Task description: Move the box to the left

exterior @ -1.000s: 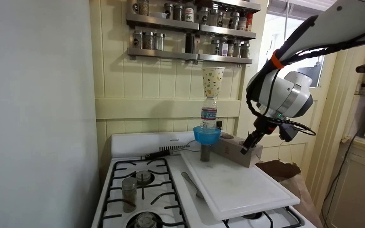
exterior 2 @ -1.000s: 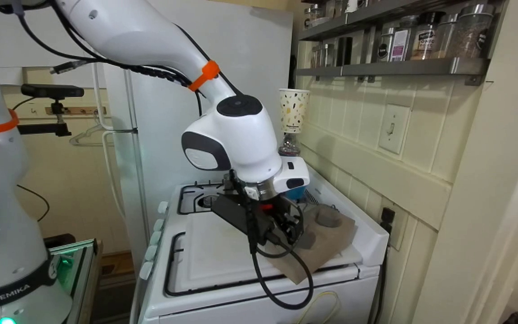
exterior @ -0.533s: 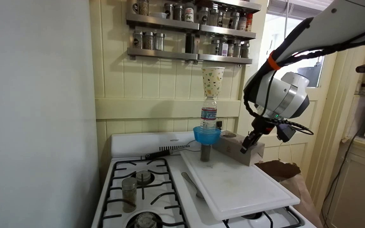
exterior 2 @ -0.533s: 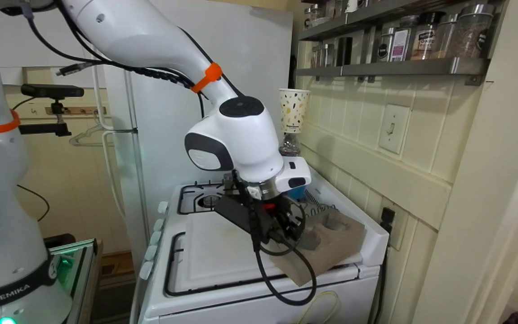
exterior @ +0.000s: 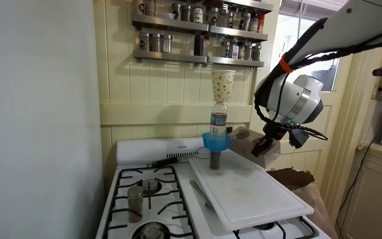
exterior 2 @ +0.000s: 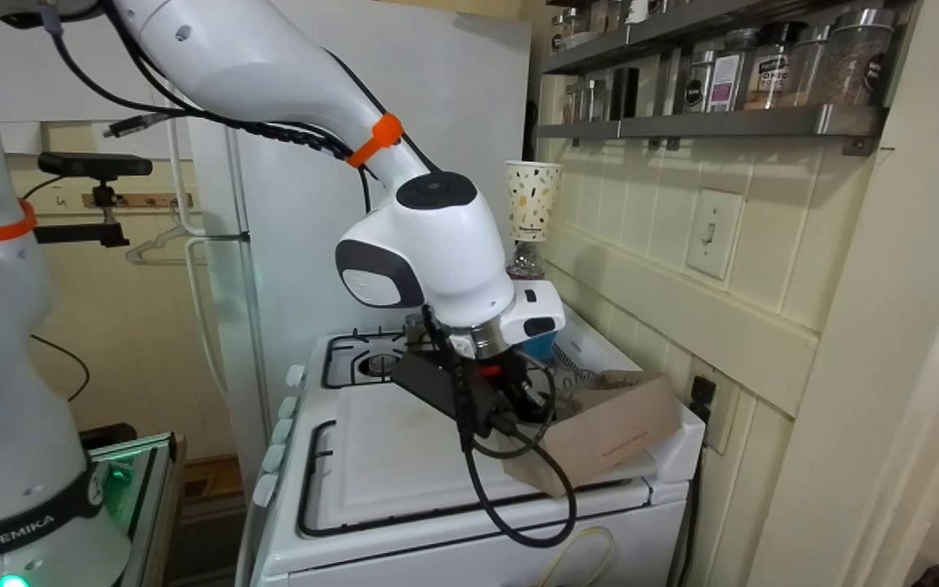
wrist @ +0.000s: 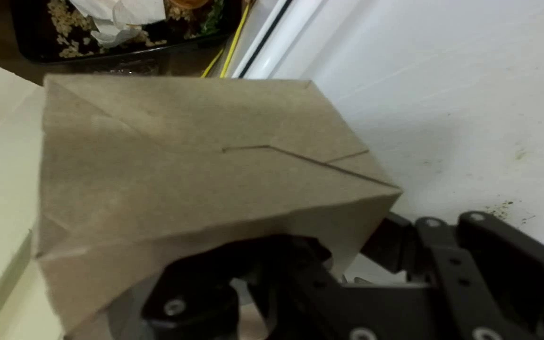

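The box [wrist: 191,174] is held tilted at the edge of the white cutting board [exterior: 244,196], near the blue bowl [exterior: 216,142]; whether the board is touched cannot be told. Its side wall is pinched by the end effector [wrist: 352,246], one finger [wrist: 300,274] apparently put in through the top, likely because the full width cannot be spanned. In the bowl a bottle [exterior: 218,122] is stood, topped by a paper cup [exterior: 222,86]; in a black tray [wrist: 25,45], rice-like grains [wrist: 66,28] are strewn.

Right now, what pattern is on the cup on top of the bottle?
The cup is cream with scattered orange and dark flecks, clearest in an exterior view.
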